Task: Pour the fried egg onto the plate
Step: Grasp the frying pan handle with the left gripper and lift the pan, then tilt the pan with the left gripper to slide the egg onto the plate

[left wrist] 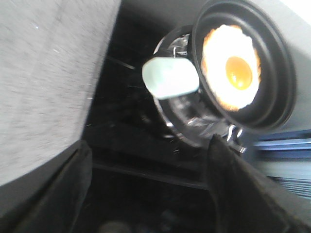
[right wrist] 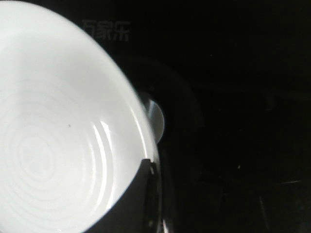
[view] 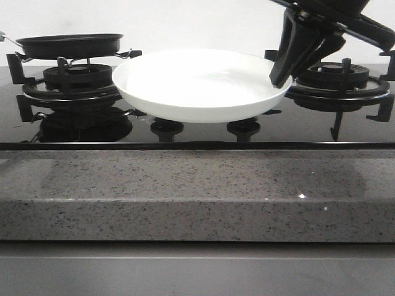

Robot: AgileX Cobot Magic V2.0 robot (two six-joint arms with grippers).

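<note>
right pincer point(view: 281, 79) clamped on plate point(view: 197, 83)

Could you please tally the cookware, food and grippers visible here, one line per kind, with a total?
Plates: 1, the plate, white.
Frying pans: 1, the frying pan, black, on the left burner.
Fried eggs: 1, the fried egg, in the pan.
Grippers: 2, the right gripper on the plate's rim; the left gripper.
Total: 5.

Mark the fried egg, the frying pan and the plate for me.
fried egg point(left wrist: 238, 73), left wrist view, on its orange yolk.
frying pan point(left wrist: 277, 73), left wrist view, on its black inner wall.
plate point(view: 197, 83), front view, on its white inside.
</note>
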